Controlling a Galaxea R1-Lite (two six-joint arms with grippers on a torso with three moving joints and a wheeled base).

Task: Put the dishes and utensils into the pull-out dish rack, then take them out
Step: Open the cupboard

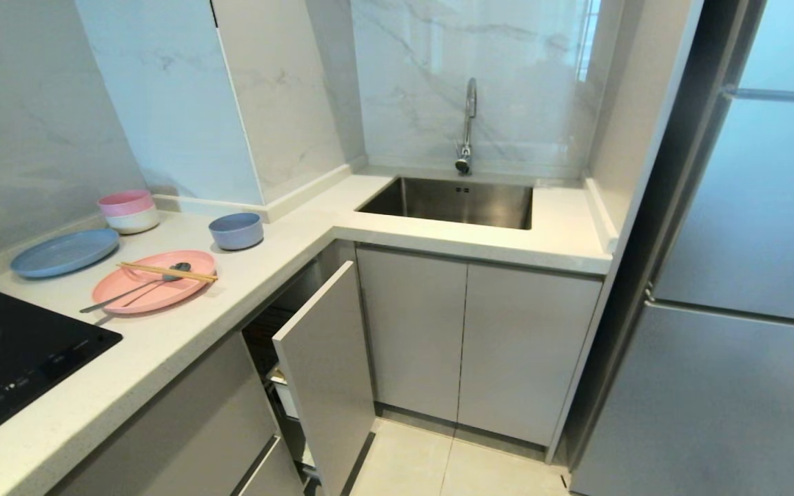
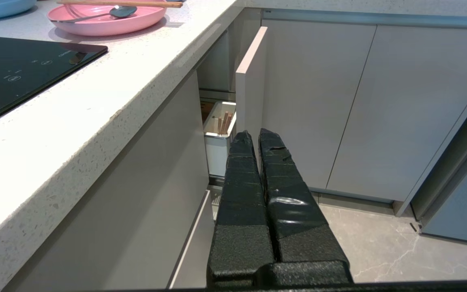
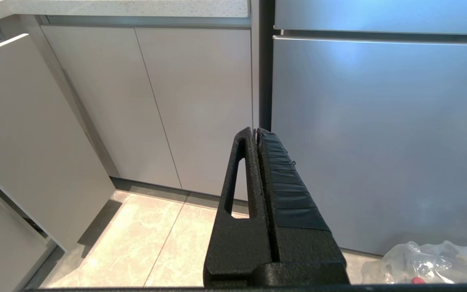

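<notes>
- Blue plate (image 1: 65,252) — lies flat on the white countertop (image 1: 183,331), near the wall.
- Stacked bowls (image 1: 128,211), pink over white, stand behind the blue plate.
- Black induction hob (image 1: 11,358) is set flush into the countertop.
- Steel sink (image 1: 453,201) is recessed in the corner section; chrome tap (image 1: 467,124) rises behind it.
- Two grey cabinet doors (image 1: 473,337) below the sink — both closed.
- Steel refrigerator (image 1: 748,275) stands beside the cabinets.
- Crumpled clear plastic bag (image 3: 424,263) lies on the tiled floor (image 3: 148,243).
</notes>
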